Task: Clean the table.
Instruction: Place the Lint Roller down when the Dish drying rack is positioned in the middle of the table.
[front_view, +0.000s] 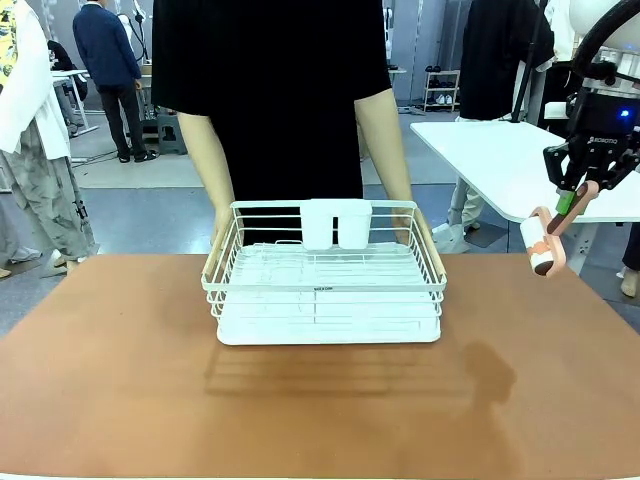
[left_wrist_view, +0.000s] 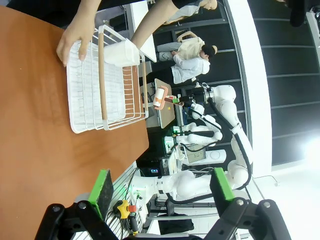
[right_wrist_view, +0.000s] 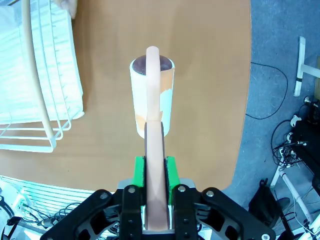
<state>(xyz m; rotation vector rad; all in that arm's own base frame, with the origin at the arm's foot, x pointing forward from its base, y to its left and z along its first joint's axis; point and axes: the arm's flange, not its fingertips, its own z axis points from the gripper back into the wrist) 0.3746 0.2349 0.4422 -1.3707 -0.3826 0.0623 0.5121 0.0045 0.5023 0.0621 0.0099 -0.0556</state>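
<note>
Spanning the whole foreground, the reddish-brown table (front_view: 120, 400) looks stiff, matte and heavy, better wiped than grasped. At its far edge a person's hands (front_view: 222, 235) grip a white wire rack (front_view: 325, 275). The left gripper (left_wrist_view: 162, 192) stands with fingers apart; the right gripper (front_view: 572, 203) is clamped on a lint roller's (front_view: 540, 245) pink handle.

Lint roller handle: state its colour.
Pale peach-pink. The lint roller handle shows best in the right wrist view, clamped in the right end effector.
</note>
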